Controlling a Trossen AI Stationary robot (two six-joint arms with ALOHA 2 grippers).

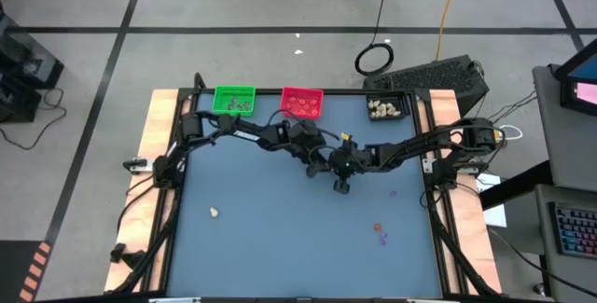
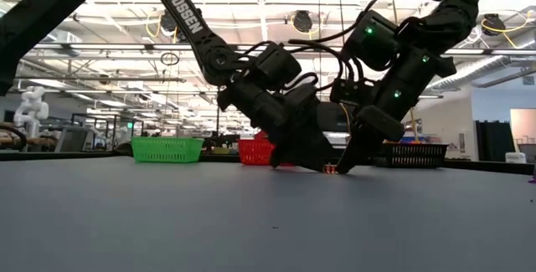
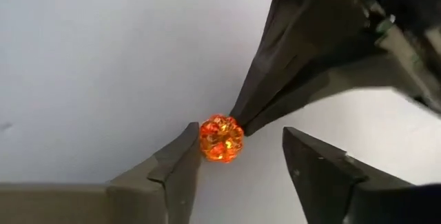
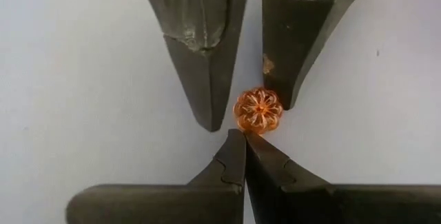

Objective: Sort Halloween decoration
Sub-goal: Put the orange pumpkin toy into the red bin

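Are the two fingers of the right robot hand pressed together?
Yes, in the right wrist view the right hand has its two fingertips touching just beside the little orange pumpkin.

Only one readable text: "TROSSEN" in white capitals, running lengthwise along the dark link of the arm [image 2: 180, 8] that reaches down from the upper left of the low view. No other lettering, numbers, labels or signs can be made out on the table, trays, grippers or in the room behind; the monitor and keyboard off the table's right edge are too small to read.
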